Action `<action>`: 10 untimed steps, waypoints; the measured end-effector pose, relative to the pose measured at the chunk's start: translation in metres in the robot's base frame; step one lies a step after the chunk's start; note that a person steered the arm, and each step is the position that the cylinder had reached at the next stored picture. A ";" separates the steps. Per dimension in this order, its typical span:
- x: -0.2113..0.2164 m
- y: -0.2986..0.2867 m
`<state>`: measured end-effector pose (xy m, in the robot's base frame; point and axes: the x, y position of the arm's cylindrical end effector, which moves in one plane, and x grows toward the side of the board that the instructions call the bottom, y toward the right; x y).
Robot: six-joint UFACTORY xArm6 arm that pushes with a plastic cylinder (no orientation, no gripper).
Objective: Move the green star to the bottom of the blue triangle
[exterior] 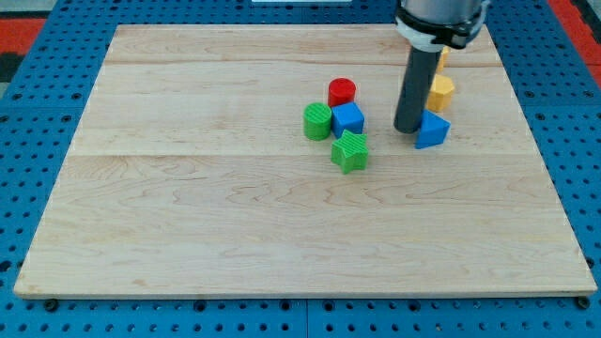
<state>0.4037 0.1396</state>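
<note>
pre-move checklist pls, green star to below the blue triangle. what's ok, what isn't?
1. Green star in plain sight, unobstructed: ok.
2. Blue triangle located at the view's right: ok.
3. Board below the triangle free of blocks: ok.
4. My tip placed behind the star for a push: not ok, it sits at the triangle's left edge.
5. Tip touching the triangle: cannot tell.
6. Blue cube and green cylinder close to the star, may get nudged: not ok.
</note>
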 end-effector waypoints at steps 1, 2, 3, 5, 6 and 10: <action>0.006 0.007; 0.008 -0.041; 0.011 -0.076; 0.061 -0.083; 0.061 -0.060; 0.103 -0.172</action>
<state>0.5071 -0.0319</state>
